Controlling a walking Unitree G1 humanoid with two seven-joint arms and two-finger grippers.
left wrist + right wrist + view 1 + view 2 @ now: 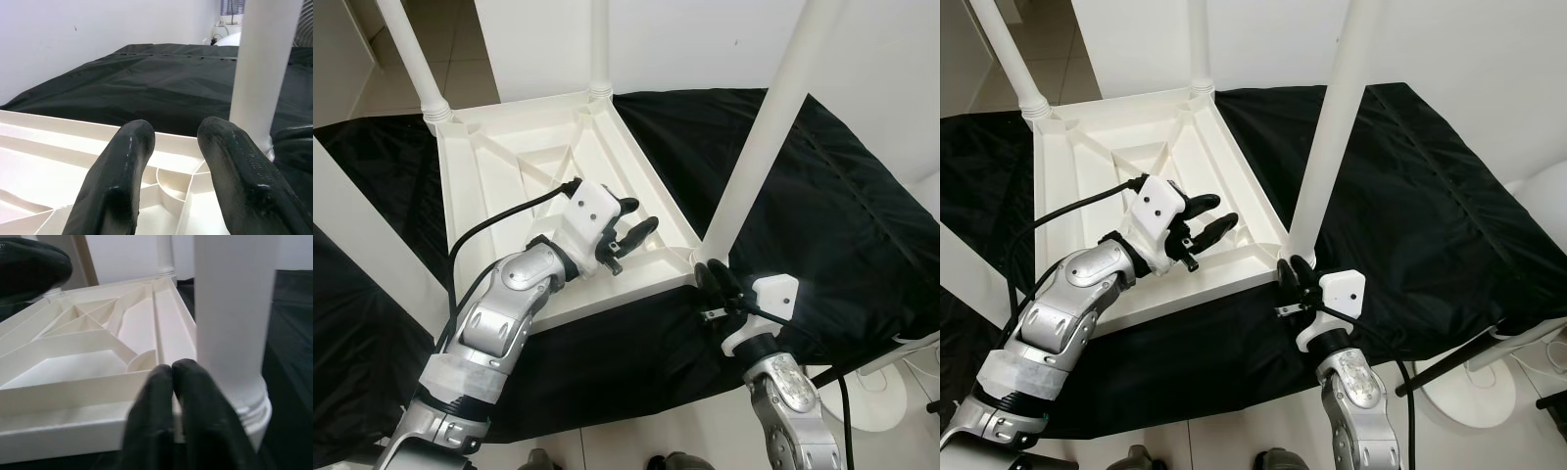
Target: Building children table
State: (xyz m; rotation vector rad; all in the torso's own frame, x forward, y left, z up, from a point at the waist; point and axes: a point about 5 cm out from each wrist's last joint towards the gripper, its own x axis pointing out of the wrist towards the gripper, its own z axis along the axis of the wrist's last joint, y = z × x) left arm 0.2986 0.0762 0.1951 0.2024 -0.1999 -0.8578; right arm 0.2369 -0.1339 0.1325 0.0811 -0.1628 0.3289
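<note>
Upside down on a black sheet point(822, 186): white table top point(499, 186), ribbed underside up, legs pointing toward the camera. Far-left leg point(411, 49) and far-right leg point(598, 44) seated in their corner sockets; near-right leg point(773, 117) standing upright in the corner nearest the right arm. Over the ribbed underside, near its right rim, left end effector point(631, 233), reaching in from the left with black fingers point(122, 181) spread apart and nothing between them; in the left wrist view, ribs and a curved socket wall just beyond the fingertips, the near-right leg standing off to one side. At the near-right corner, right end effector point(713, 280), fingers point(166, 421) pressed together with no gap, tips against the table rim just beside the base of the near-right leg; no object clamped between them as far as the right wrist view shows. Ringed collar at the foot of that leg close to the fingertips, touching or nearly so, hard to say which. White wall behind the sheet; pale tiled floor point(636, 431) at the near edge; white round-based stand point(1474, 392) at lower right beside a black cable point(1410, 411) running up the right arm.
</note>
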